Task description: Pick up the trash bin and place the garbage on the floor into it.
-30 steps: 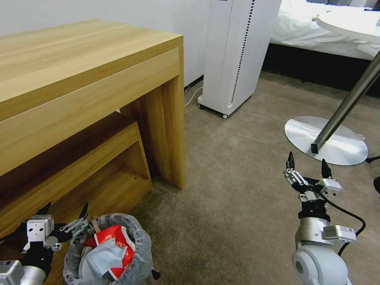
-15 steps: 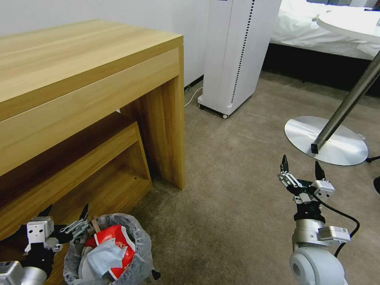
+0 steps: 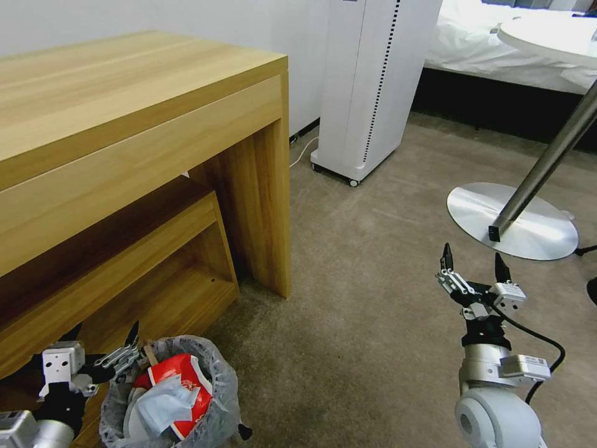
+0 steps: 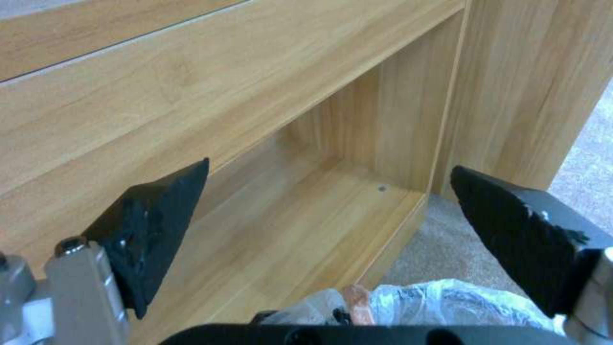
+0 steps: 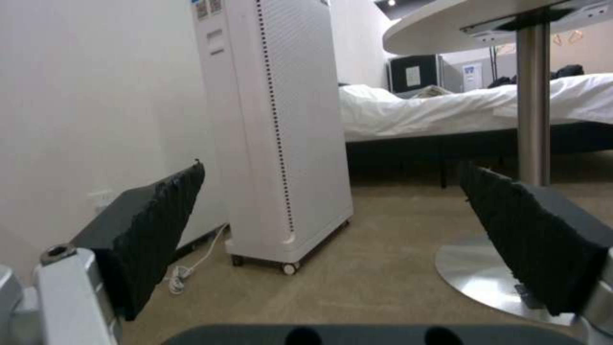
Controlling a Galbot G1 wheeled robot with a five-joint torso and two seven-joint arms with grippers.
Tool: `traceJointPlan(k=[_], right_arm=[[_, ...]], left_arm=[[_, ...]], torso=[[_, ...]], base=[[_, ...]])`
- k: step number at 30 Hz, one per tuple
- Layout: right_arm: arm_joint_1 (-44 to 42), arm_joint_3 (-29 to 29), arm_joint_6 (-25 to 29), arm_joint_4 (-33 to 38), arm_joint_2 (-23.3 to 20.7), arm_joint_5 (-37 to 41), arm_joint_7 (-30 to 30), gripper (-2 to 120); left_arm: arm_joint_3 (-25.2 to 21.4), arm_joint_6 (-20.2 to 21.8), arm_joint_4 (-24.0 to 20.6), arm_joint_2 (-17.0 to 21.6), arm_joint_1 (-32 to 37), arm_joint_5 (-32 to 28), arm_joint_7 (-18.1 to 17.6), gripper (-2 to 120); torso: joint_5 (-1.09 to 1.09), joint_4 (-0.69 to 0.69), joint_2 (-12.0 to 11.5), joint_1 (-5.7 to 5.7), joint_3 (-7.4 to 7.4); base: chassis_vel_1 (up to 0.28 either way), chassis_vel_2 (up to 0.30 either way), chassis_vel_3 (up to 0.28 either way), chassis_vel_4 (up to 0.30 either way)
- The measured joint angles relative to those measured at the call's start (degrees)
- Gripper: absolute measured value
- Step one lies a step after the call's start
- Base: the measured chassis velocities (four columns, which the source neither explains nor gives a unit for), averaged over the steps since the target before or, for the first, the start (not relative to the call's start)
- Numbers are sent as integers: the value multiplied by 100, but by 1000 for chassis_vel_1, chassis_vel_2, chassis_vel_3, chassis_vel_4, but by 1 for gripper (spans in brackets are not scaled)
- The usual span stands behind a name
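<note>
Nearest, the trash bin (image 3: pixel 171 398) sits on the floor (image 3: pixel 367 323) full of garbage (image 3: pixel 171 389), light with a slippery bag, best taken by its rim beside the open left end effector (image 3: pixel 102 333); farther off hovers the open right end effector (image 3: pixel 474 264).

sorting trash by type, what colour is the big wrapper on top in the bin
Red and white wrapper in the bin, clearest in the head view.

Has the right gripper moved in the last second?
Yes. The right gripper has shifted only barely, down the head view and slightly left, relative to the round table base.
</note>
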Motion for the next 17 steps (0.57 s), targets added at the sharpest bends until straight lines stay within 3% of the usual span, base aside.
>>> traceJointPlan(k=[17], right_arm=[[3, 1, 0, 6, -1, 4, -1, 100]], left_arm=[[-1, 7, -2, 0, 0, 5, -1, 100]], torso=[[0, 0, 0, 0, 0]], base=[[0, 0, 0, 0]])
